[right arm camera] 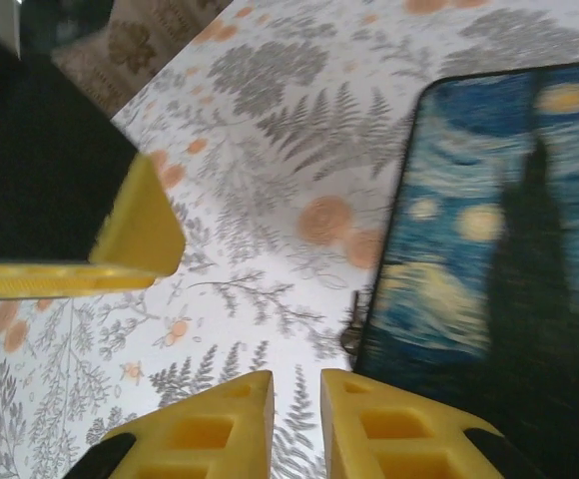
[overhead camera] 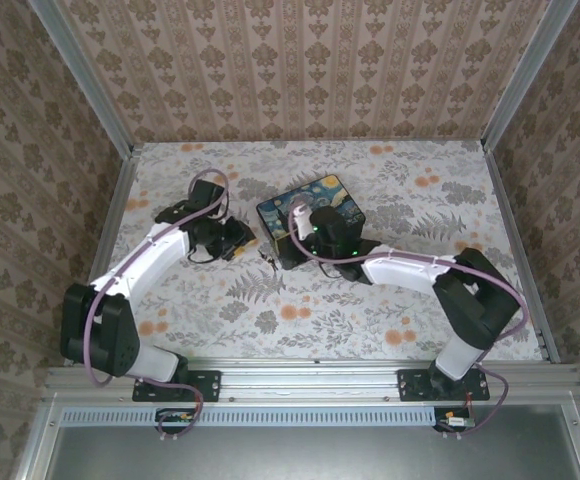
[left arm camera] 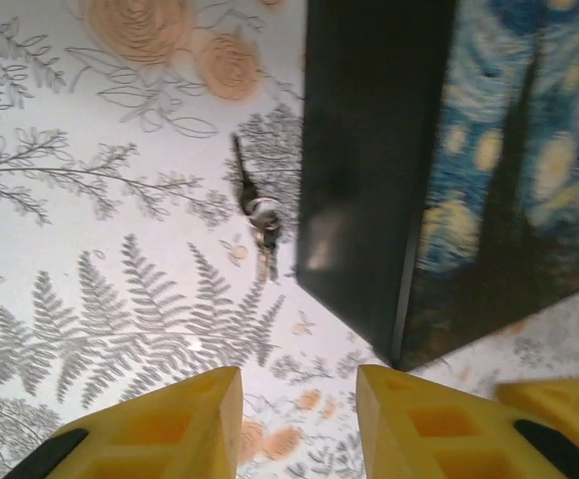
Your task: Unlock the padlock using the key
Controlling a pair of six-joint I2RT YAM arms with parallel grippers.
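A tiny cluster lies on the table against the black box's side. It has a dark key with a metal loop and thin grey keys just below it. From above it is a speck; in the right wrist view a sliver of the keys shows at the box's edge. My left gripper hovers open a short way from the cluster, with nothing between its fingers. My right gripper hangs at the box's near-left corner, its jaws a narrow gap apart and empty.
The black box with the Starry Night lid stands mid-table, right beside the cluster. A left finger juts in close to the right gripper. Patterned walls enclose the floral table.
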